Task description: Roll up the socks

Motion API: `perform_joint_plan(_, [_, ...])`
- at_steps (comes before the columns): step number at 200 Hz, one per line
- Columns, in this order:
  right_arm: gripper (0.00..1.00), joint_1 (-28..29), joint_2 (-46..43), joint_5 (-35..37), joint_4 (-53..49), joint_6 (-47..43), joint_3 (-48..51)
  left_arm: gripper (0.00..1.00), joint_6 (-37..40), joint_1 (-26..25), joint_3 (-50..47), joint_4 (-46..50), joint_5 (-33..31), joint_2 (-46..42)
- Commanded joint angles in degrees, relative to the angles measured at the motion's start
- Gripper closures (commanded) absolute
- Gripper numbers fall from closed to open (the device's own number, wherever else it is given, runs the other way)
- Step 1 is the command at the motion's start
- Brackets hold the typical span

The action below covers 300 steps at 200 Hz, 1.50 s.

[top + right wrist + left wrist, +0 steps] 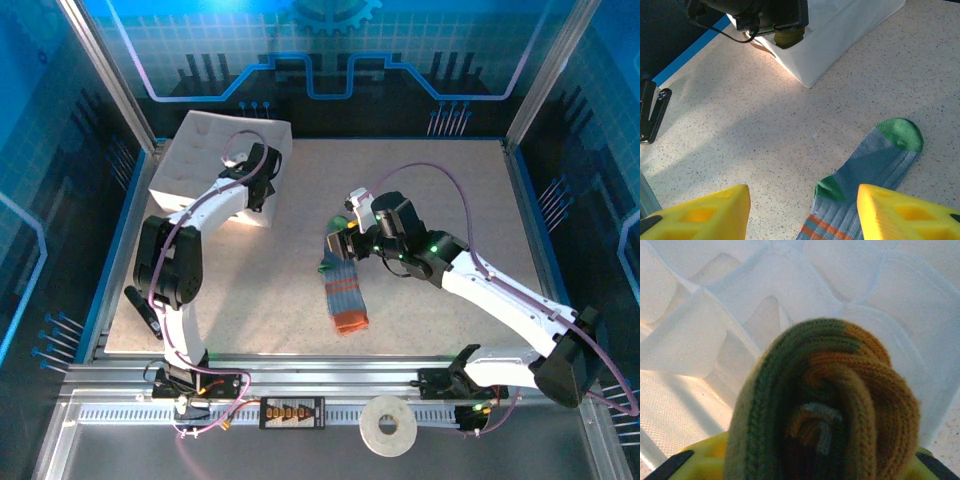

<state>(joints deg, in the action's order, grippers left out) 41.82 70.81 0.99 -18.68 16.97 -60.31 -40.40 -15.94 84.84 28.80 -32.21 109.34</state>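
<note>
Two socks sit at different stages of the job. In the top external view, the left gripper [262, 183] reaches over the near corner of a white divided box [205, 150] at the back left of the table [250, 300]. That position suggests a finished roll being delivered to a compartment. The blue-grey sock [342, 290] lies flat and unrolled near the middle of the table, with its green toe toward the back and its orange cuff toward the arm bases. The right gripper [343, 240] hovers over the toe end, probably because a roll starts most easily there.

In the left wrist view, the olive sock [820, 405] is a tight spiral of olive and mustard layers, clamped between the yellow fingers [707, 455]. That squeeze is likely what keeps the roll from springing open. The box's white cells lie just beyond it, but I cannot tell whether the roll touches them.

In the right wrist view, the yellow fingers [705, 210] stand well apart and hold nothing. The blue-grey sock runs up between them, its green heel patch in the gap and its toe ahead. The wide stance suits straddling the sock before a pinch. The tips are well above the table.
</note>
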Motion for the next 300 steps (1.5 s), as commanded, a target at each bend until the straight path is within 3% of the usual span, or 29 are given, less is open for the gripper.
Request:
perform_joint_plan(1, [0.42,-0.1,-0.4,-0.9,-1.3,0.9,-0.1,0.91,-0.4,-0.4,-0.6,-0.9,-2.1,-0.3])
perform_joint_plan(34, [0.43,0.0,-0.6,-1.0,-2.3,0.7,-0.2,0.89,-1.2,-0.5,-0.3,0.1,-2.1,0.9])
perform_joint_plan(62, [0.42,-0.1,-0.7,-1.0,-2.7,0.2,0.1,0.78,-2.1,-0.7,-0.4,1.6,-1.6,0.9])
perform_joint_plan(200, [0.43,0.0,0.4,-2.2,-1.6,1.3,0.3,0.43,-0.6,-2.6,-1.8,5.2,-2.0,-1.3])
perform_joint_plan(236, [0.43,-0.1,0.4,-2.4,-1.3,1.7,0.5,0.24,-2.6,-2.5,-1.4,8.3,-0.1,-4.9])
perform_joint_plan(272, [0.43,-0.1,0.6,-2.7,-1.2,1.7,0.3,0.15,-4.9,-1.9,0.4,12.5,5.4,-6.9])
perform_joint_plan(300, [0.43,0.0,0.3,-2.7,-1.4,1.8,0.2,0.15,-6.9,-0.5,2.2,14.8,7.9,-9.2])
